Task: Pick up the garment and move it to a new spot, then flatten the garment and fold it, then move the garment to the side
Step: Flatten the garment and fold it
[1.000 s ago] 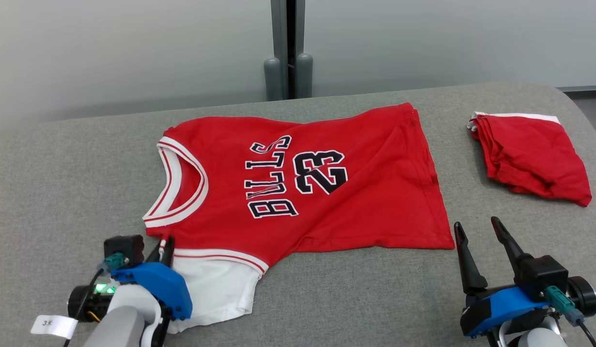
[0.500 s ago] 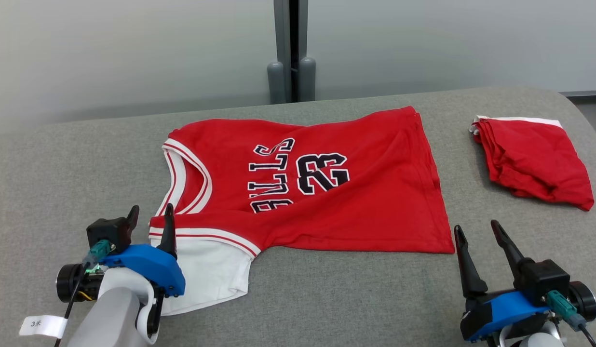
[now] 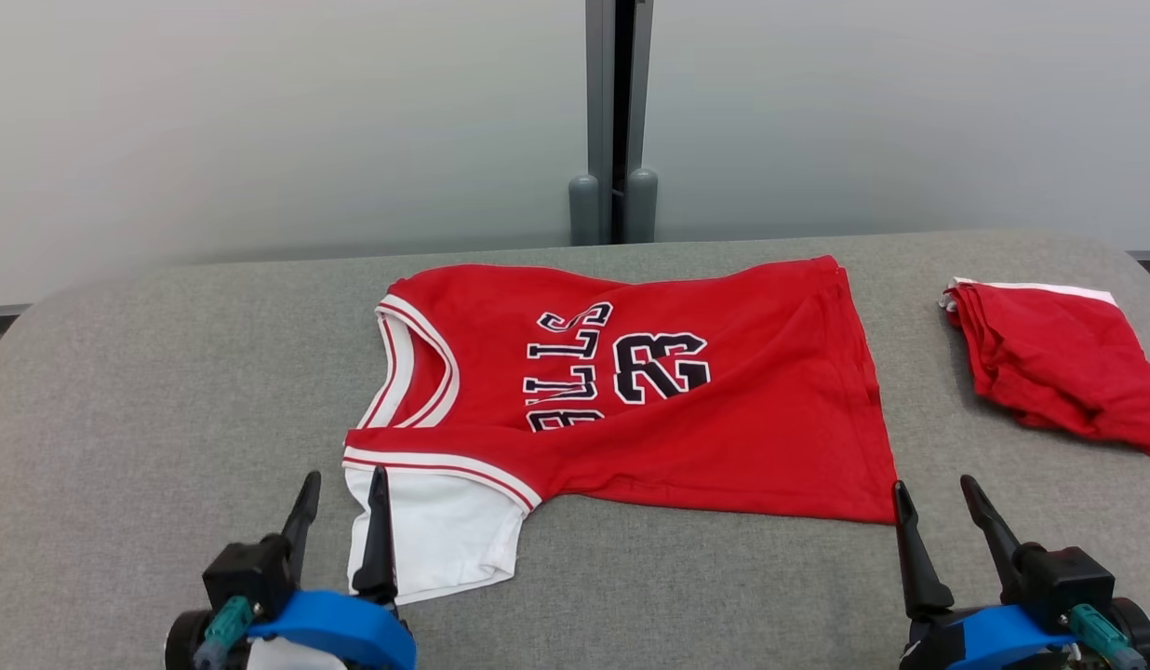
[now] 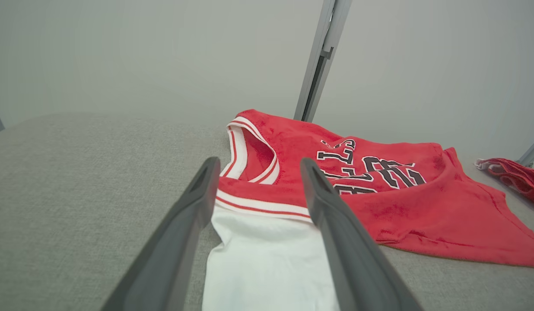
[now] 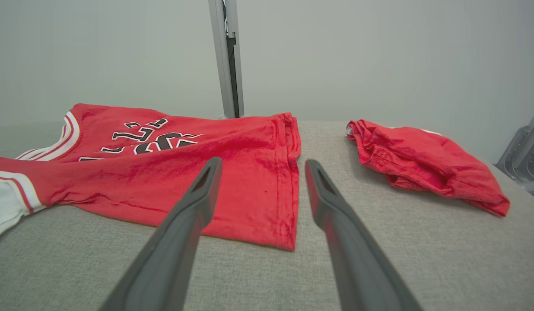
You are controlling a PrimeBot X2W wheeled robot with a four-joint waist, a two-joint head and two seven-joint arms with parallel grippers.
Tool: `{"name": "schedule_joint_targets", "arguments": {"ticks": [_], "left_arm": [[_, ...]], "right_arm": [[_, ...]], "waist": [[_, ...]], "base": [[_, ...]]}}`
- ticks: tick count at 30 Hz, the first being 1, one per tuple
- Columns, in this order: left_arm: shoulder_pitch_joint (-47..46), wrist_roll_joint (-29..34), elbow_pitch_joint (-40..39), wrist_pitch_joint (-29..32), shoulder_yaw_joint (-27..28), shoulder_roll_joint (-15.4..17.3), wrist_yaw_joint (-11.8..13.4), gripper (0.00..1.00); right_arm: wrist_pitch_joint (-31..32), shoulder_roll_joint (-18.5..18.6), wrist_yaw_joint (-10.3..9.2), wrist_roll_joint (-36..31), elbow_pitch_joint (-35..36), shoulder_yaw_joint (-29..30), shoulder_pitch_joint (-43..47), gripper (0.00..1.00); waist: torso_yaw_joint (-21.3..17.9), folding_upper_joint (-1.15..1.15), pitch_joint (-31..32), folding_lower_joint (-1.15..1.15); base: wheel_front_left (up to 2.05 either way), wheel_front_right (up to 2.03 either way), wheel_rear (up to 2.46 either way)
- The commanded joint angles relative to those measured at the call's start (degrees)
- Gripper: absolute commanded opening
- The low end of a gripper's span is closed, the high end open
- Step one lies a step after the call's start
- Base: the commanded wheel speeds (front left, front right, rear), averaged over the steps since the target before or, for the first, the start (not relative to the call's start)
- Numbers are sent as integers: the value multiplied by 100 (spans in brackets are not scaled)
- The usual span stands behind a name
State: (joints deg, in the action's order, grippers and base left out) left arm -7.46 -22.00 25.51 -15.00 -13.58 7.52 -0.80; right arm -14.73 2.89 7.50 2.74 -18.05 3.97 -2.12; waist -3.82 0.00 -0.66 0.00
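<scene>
Left gripper (image 3: 346, 475) sat at 7 o'clock in the head view, fingers spread, holding nothing. Its right finger stood over the edge of the white sleeve (image 3: 435, 544). Right gripper (image 3: 934, 484) sat at 5 o'clock, fingers likewise spread and empty, tips just short of the shirt's near hem corner. Red shirt (image 3: 742, 419) lay mid-table (image 3: 166, 391), collar toward 9, hem toward 3. It was mostly flat, with creases across the lettering. Second red cloth (image 3: 1059, 372) lay bunched at 2 o'clock, well apart. Grey post (image 3: 617, 112) stood at 12, against the wall.

Risks, as judged:
- Folding over those creases would lock them in.
- A grab at sleeve or hem could take the top layer alone and drag the shirt askew.
- A wide sweep toward 3 could snag the second cloth.

Left wrist view showed the sleeve lying flat between the fingers. Right wrist view showed the hem's doubled edge and a metal frame (image 5: 522, 160) beyond the table. Head view gave the whole outline.
</scene>
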Motion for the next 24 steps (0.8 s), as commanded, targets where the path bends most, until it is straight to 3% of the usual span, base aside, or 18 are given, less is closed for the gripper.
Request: {"name": "schedule_joint_targets", "arguments": {"ticks": [1,8,24], "left_arm": [[85,27,-55,-24,36,-28,17,100],[608,171,-377,-25,102,-173,-21,100],[612,282,-245,-25,111,-213,-76,100]], "right_arm": [[-27,1,-1,66,-19,-14,64,100],[-48,2,-1,173,-182,-81,85,100],[-54,1,-1,212,-314,-98,50,100]], "waist": [[1,0,27,0],[35,0,113,0],[6,0,139,0]], "base": [[0,0,0],[0,0,0],[0,0,0]]}}
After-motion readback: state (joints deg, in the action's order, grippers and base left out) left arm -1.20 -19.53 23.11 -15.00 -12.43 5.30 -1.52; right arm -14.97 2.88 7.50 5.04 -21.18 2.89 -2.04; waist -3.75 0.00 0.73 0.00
